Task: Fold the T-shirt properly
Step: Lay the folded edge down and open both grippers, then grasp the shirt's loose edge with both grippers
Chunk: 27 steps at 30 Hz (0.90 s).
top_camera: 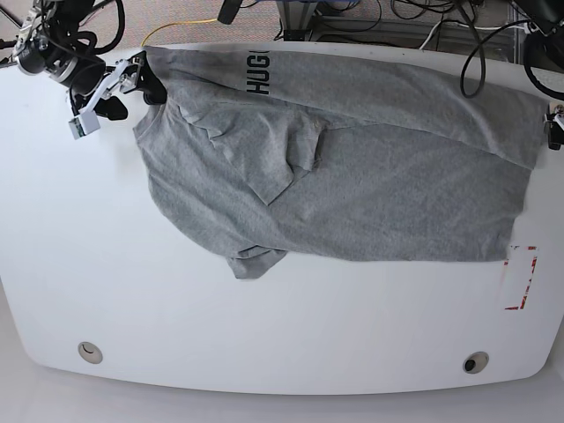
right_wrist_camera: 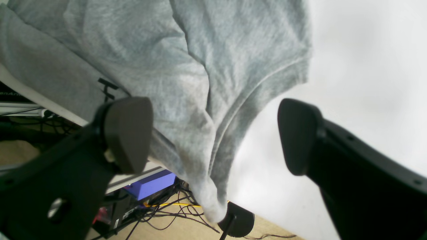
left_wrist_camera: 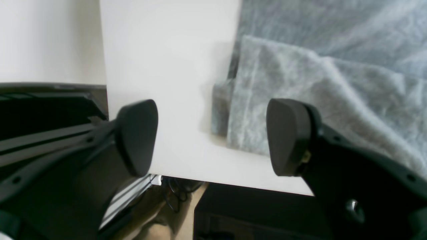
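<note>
T-shirt (top_camera: 352,167): spread rumpled across counter (top_camera: 264,335), far edge overhanging. Right hand (right_wrist_camera: 213,136) and left hand (left_wrist_camera: 211,136): released, empty. Pinch opposite corners squarely before lifting, to keep hem taut.

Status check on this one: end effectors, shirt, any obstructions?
Left end effector open, beside the T-shirt edge. Right end effector open around its overhanging corner. Shirt spread, rumpled. No obstruction visible.
</note>
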Tool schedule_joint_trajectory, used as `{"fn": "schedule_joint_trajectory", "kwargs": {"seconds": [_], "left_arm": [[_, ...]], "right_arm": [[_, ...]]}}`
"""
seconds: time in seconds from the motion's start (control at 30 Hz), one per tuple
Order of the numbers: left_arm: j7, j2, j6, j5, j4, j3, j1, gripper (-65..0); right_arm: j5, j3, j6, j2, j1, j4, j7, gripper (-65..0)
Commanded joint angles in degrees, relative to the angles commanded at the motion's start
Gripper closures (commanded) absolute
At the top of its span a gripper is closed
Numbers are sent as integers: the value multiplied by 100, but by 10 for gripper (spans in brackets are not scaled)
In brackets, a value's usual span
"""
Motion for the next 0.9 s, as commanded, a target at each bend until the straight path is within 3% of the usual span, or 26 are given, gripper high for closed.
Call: {"fn": "schedule_joint_trajectory", "kwargs": {"seconds": [0.1, 0.23, 0.37, 0.57, 0.67, 0.9], "left_arm": [[0, 26, 0, 26, -114, -18, -185, -476], [-9, 290, 0, 105, -149, 229, -185, -476], [-97, 642, 0, 730, -149, 607, -193, -476], [-993, 1196, 0, 1969, -246, 914, -167, -476], [-1178, 1240, 0, 2215, -378, 958, -132, -476], [-1178, 1231, 0, 2215, -448, 941, -79, -476]], "right_arm": [[0, -9, 0, -9, -9, 9, 0, -561], [0, -18, 0, -18, -88, 9, 0, -542], [9, -35, 0, -18, -105, 9, 0, -480], [9, -35, 0, -26, -26, -545, 35, -493], [9, -35, 0, -26, 369, -1125, 35, -491], [-9, 0, 0, 18, 1196, -2013, 35, -490]]}}
